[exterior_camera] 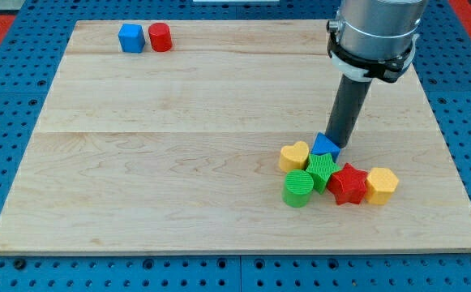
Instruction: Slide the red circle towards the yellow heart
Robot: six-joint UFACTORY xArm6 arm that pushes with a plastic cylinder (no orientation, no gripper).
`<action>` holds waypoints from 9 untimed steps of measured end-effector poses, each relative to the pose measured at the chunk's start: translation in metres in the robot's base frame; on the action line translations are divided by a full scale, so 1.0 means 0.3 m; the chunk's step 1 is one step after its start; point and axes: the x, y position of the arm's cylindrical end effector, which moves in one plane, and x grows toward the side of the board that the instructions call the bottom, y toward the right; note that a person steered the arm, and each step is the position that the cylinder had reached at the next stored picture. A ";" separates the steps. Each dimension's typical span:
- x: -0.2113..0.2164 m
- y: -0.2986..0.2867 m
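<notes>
The red circle (160, 37) stands near the view's top left, touching or nearly touching a blue cube (131, 38) on its left. The yellow heart (294, 156) lies far away at the lower right, at the left edge of a cluster of blocks. My tip (336, 146) comes down at the back of that cluster, right against a blue triangle-like block (325, 147), just right of the yellow heart and far from the red circle.
The cluster also holds a green star-like block (323, 169), a green cylinder (298, 189), a red star (349, 183) and a yellow hexagon (381, 185). The wooden board (178, 146) lies on a blue perforated table.
</notes>
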 end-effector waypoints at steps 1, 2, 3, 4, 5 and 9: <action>-0.167 0.045; -0.351 0.015; -0.528 -0.051; -0.695 -0.154; -0.825 -0.283; -0.845 -0.890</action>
